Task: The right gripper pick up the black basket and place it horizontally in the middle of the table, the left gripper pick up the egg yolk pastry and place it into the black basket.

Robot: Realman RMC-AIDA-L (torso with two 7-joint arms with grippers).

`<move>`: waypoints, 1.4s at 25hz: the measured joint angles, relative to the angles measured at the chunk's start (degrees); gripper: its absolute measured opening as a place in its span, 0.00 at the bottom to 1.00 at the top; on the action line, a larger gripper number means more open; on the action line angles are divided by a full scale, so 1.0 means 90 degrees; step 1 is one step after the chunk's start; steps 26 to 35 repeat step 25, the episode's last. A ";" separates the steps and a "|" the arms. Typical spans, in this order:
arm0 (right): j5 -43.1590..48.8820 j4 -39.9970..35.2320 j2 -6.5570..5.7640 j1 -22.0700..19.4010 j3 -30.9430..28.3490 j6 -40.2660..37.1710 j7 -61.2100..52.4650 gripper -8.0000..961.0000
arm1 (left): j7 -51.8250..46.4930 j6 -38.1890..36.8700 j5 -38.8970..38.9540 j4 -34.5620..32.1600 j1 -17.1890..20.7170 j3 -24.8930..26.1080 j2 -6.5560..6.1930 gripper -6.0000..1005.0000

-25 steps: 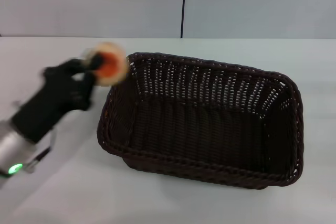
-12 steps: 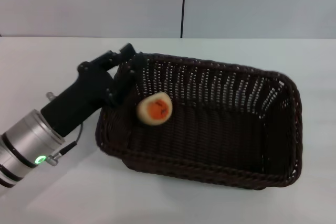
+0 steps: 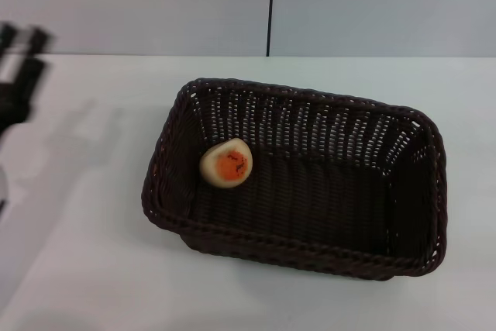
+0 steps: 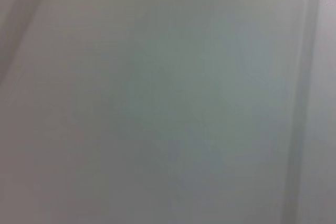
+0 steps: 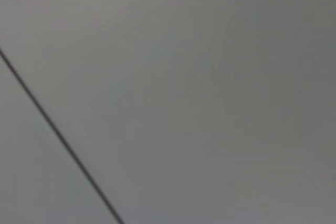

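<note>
In the head view, the black basket (image 3: 298, 180) was seen resting on the white table (image 3: 85, 253), roughly at the middle, with its long side running left to right and its open top facing up. The egg yolk pastry (image 3: 226, 163) was seen inside the basket, at its left end, lying against the foot of the left wall with the orange patch turned toward the camera. The left gripper (image 3: 19, 75) was visible only as a blurred black shape at the far left edge of the view, above the table and well apart from both the basket and the pastry. Nothing was seen held in it; whether its fingers were spread or closed could not be told. The pastry therefore lay to the right of that gripper and nearer than it, free of any contact with it.

In the left wrist view, only a plain grey blurred surface was recorded; no task item could be identified.

In the right wrist view, a plain grey surface crossed by one thin dark diagonal line was recorded. The right gripper was not shown in any view.
</note>
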State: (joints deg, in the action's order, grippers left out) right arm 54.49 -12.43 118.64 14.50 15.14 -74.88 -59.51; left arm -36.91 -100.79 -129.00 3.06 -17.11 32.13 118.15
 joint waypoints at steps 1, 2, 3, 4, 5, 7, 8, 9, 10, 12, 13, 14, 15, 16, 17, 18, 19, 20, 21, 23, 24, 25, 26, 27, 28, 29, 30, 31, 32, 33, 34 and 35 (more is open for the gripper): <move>0.0000 0.0000 0.0000 0.0000 0.0000 0.0000 0.0000 0.45 | 0.0000 -0.0056 0.0000 0.0000 0.0115 0.0269 0.0000 0.54; 0.0000 -0.0008 0.0001 -0.0067 -0.0128 -0.0098 0.0003 0.45 | 0.0000 -0.0106 0.0000 -0.0008 0.0240 0.0547 -0.0002 0.54; 0.0000 -0.0008 0.0001 -0.0067 -0.0128 -0.0098 0.0003 0.45 | 0.0000 -0.0106 0.0000 -0.0008 0.0240 0.0547 -0.0002 0.54; 0.0000 -0.0019 0.0000 -0.0101 -0.0170 -0.0144 0.0015 0.45 | -0.0002 -0.0149 0.0001 -0.0086 0.0441 0.0975 -0.0018 0.54; 0.0000 -0.0073 -0.0009 -0.0154 -0.0205 -0.0206 0.0032 0.45 | -0.0009 -0.0181 0.0000 -0.0161 0.0538 0.1175 -0.0029 0.54; 0.0000 -0.0132 -0.0010 -0.0181 -0.0225 -0.0226 0.0033 0.45 | -0.0014 -0.0201 0.0000 -0.0195 0.0581 0.1258 -0.0030 0.54; 0.0000 -0.0132 -0.0010 -0.0181 -0.0225 -0.0226 0.0033 0.45 | -0.0018 -0.0224 0.0000 -0.0227 0.0630 0.1356 -0.0032 0.54; 0.0000 -0.0151 -0.0009 -0.0187 -0.0239 -0.0239 0.0034 0.45 | -0.0019 -0.0242 -0.0001 -0.0242 0.0666 0.1421 -0.0032 0.54; 0.0000 -0.0157 -0.0004 -0.0188 -0.0270 -0.0253 0.0035 0.45 | -0.0018 -0.0269 0.0000 -0.0255 0.0750 0.1530 -0.0033 0.54; 0.0000 -0.0157 -0.0007 -0.0188 -0.0279 -0.0257 0.0036 0.45 | -0.0020 -0.0273 -0.0003 -0.0254 0.0771 0.1546 -0.0032 0.54; 0.0000 -0.0157 -0.0007 -0.0188 -0.0279 -0.0257 0.0036 0.45 | -0.0033 -0.0281 -0.0003 -0.0256 0.0790 0.1559 -0.0033 0.54; 0.0000 -0.0157 -0.0009 -0.0187 -0.0281 -0.0258 0.0037 0.45 | -0.0045 -0.0289 -0.0003 -0.0258 0.0799 0.1568 -0.0032 0.54; 0.0000 -0.0157 -0.0010 -0.0181 -0.0281 -0.0258 0.0038 0.45 | -0.0063 -0.0353 -0.0003 -0.0263 0.0818 0.1593 -0.0032 0.54; 0.0000 -0.0157 -0.0010 -0.0181 -0.0281 -0.0258 0.0038 0.45 | -0.0063 -0.0353 -0.0003 -0.0263 0.0818 0.1593 -0.0032 0.54; 0.0000 -0.0161 -0.0011 -0.0166 -0.0280 -0.0260 0.0039 0.45 | -0.0064 -0.0395 -0.0003 -0.0263 0.0820 0.1603 -0.0032 0.54; 0.0000 -0.0161 -0.0011 -0.0166 -0.0280 -0.0260 0.0039 0.45 | -0.0065 -0.0430 -0.0003 -0.0263 0.0821 0.1613 -0.0032 0.54; 0.0000 -0.0163 -0.0012 -0.0154 -0.0280 -0.0261 0.0039 0.45 | -0.0066 -0.0462 -0.0003 -0.0263 0.0820 0.1626 -0.0036 0.54; 0.0000 -0.0163 -0.0013 -0.0141 -0.0280 -0.0262 0.0040 0.45 | -0.0068 -0.0485 -0.0003 -0.0263 0.0817 0.1644 -0.0044 0.54; 0.0000 -0.0163 -0.0014 -0.0129 -0.0279 -0.0262 0.0040 0.45 | -0.0069 -0.0494 -0.0002 -0.0263 0.0814 0.1654 -0.0049 0.54; 0.0000 -0.0165 -0.0018 -0.0110 -0.0278 -0.0264 0.0040 0.45 | -0.0074 -0.0525 -0.0002 -0.0263 0.0809 0.1673 -0.0054 0.54; 0.0000 -0.0168 -0.0021 -0.0103 -0.0278 -0.0264 0.0040 0.45 | -0.0075 -0.0543 -0.0002 -0.0262 0.0806 0.1675 -0.0054 0.54; 0.0000 -0.0172 -0.0024 -0.0096 -0.0276 -0.0264 0.0041 0.45 | -0.0076 -0.0578 -0.0002 -0.0262 0.0806 0.1676 -0.0055 0.54; 0.0000 -0.0172 -0.0024 -0.0096 -0.0276 -0.0264 0.0041 0.45 | -0.0076 -0.0578 -0.0002 -0.0262 0.0806 0.1676 -0.0055 0.54; 0.0000 -0.0172 -0.0024 -0.0096 -0.0276 -0.0264 0.0041 0.45 | -0.0076 -0.0578 -0.0002 -0.0262 0.0806 0.1676 -0.0055 0.54; 0.0000 -0.0172 -0.0024 -0.0096 -0.0276 -0.0264 0.0041 0.45 | -0.0076 -0.0578 -0.0002 -0.0262 0.0806 0.1676 -0.0055 0.54; 0.0000 -0.0172 -0.0024 -0.0096 -0.0276 -0.0264 0.0041 0.45 | -0.0076 -0.0578 -0.0002 -0.0262 0.0806 0.1676 -0.0055 0.54; 0.0000 -0.0172 -0.0024 -0.0096 -0.0276 -0.0264 0.0041 0.45 | -0.0076 -0.0578 -0.0002 -0.0262 0.0806 0.1676 -0.0055 0.54; 0.0000 -0.0172 -0.0024 -0.0096 -0.0276 -0.0264 0.0041 0.45 | -0.0076 -0.0578 -0.0002 -0.0262 0.0806 0.1676 -0.0055 0.54; 0.0000 -0.0172 -0.0024 -0.0096 -0.0276 -0.0264 0.0041 0.45 | -0.0076 -0.0578 -0.0002 -0.0262 0.0806 0.1676 -0.0055 0.54; 0.0000 -0.0172 -0.0024 -0.0096 -0.0276 -0.0264 0.0041 0.45 | -0.0076 -0.0578 -0.0002 -0.0262 0.0806 0.1676 -0.0055 0.54; 0.0000 -0.0172 -0.0024 -0.0096 -0.0276 -0.0264 0.0041 0.45 | -0.0076 -0.0578 -0.0002 -0.0262 0.0806 0.1676 -0.0055 0.54; 0.0000 -0.0172 -0.0024 -0.0096 -0.0276 -0.0264 0.0041 0.45 | -0.0076 -0.0578 -0.0002 -0.0262 0.0806 0.1676 -0.0055 0.54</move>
